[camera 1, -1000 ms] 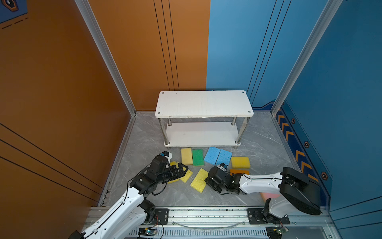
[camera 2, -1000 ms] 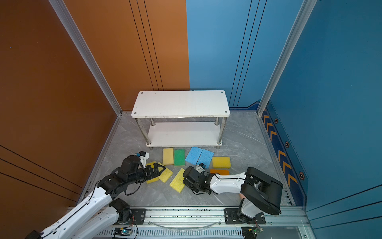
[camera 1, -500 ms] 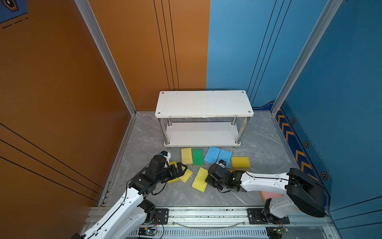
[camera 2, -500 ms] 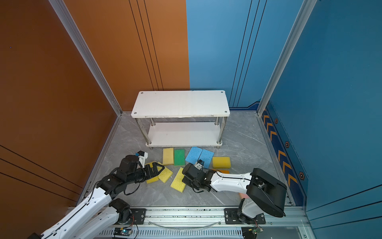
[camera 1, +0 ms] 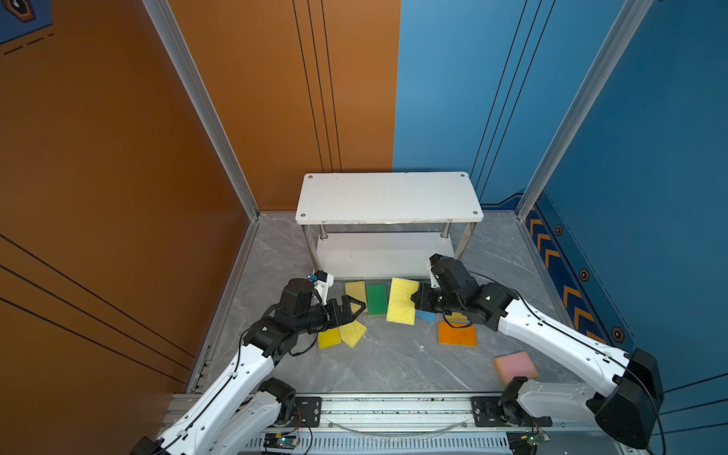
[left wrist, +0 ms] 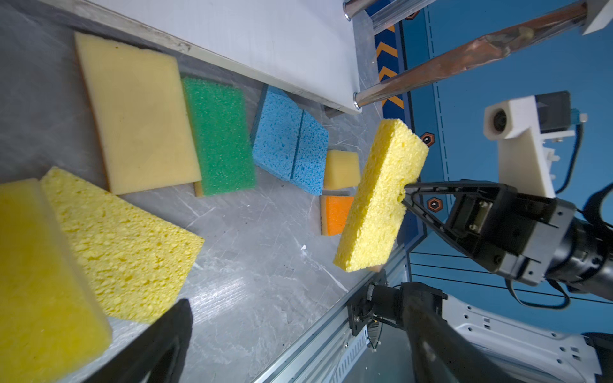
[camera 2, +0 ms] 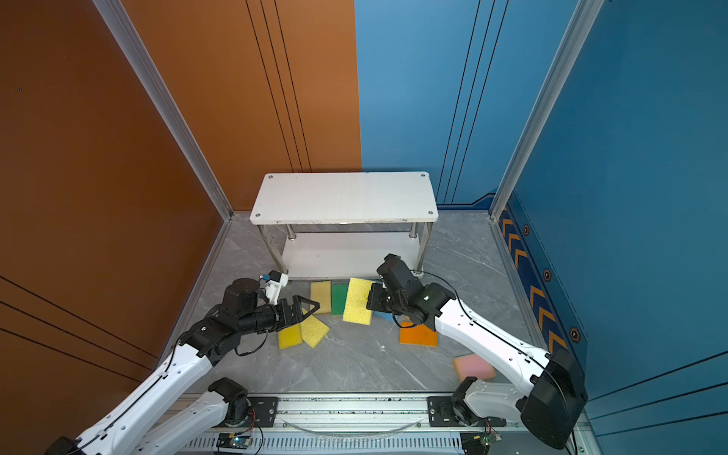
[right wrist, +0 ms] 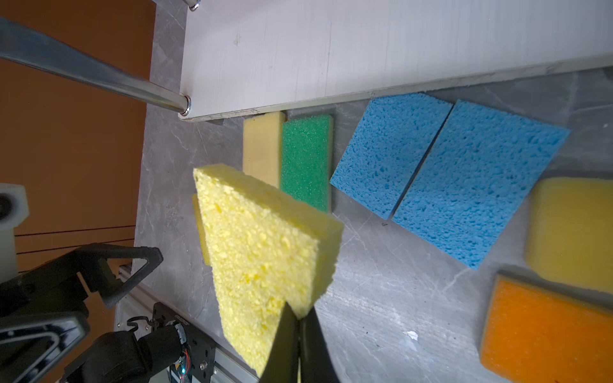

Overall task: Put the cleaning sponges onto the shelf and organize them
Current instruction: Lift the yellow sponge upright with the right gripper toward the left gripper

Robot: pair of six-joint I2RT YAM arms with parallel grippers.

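Right gripper (camera 1: 414, 298) clamps a yellow sponge (camera 1: 401, 301), tilted in the air before the white shelf (camera 1: 390, 197). Left gripper (camera 1: 354, 313) hovers, jaws wide apart, above two more yellow sponges (camera 1: 351, 333).

One yellow sponge (camera 1: 402, 301) hangs tilted before the white shelf (camera 1: 390, 199); the other sponges (camera 1: 457, 334) lie flat below.

It was a robot lab cell. Orange and blue wall panels (camera 1: 275, 98) on aluminium posts (camera 1: 201, 106) enclosed two arms (camera 1: 559, 346) bolted to a rail (camera 1: 394, 405).
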